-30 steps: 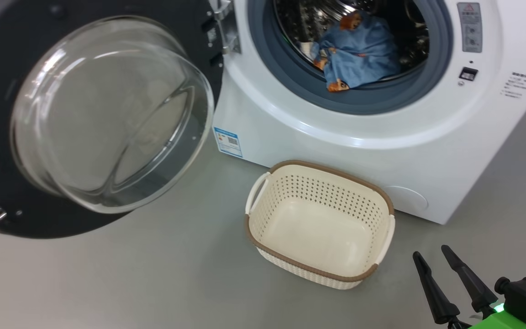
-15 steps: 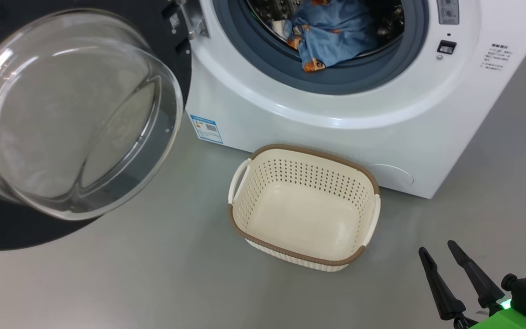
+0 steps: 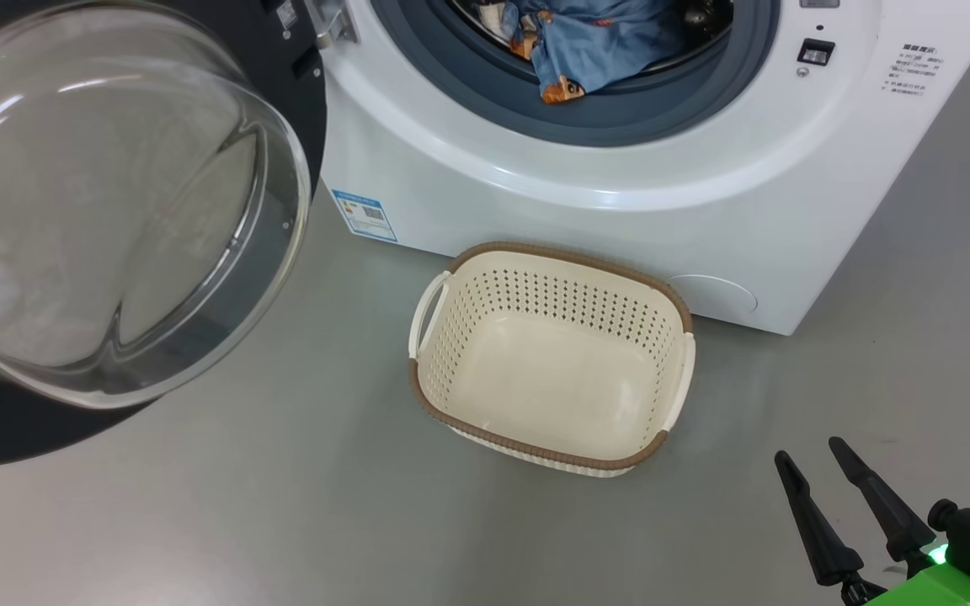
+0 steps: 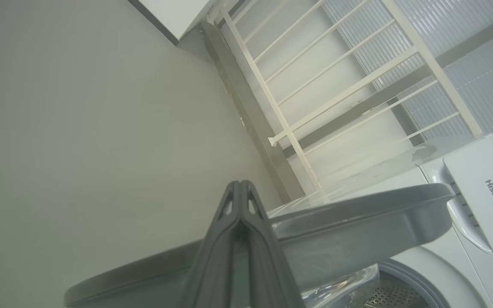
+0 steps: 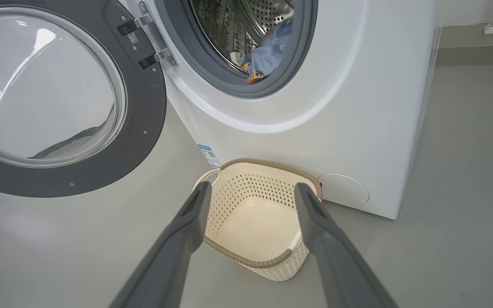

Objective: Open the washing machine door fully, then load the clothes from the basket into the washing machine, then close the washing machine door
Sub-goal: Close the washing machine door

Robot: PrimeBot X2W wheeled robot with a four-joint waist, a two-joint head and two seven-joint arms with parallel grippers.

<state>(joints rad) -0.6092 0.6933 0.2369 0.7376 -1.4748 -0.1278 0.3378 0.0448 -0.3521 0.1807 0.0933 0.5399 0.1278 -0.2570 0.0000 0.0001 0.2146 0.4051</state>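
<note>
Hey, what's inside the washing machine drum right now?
Light-blue clothes with orange-brown prints lie bunched at the front of the steel drum, against the grey-blue seal. The bundle hides whatever lies under it, so the number of pieces is unclear.

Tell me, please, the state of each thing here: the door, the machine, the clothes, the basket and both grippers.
washing machine door: open, swung wide to the left.
washing machine: open at the front, loaded.
clothes: inside the machine, near its opening.
basket: empty, upright, in front of the machine.
left gripper: fingers shut, holding nothing.
right gripper: fingers open, holding nothing.
</note>
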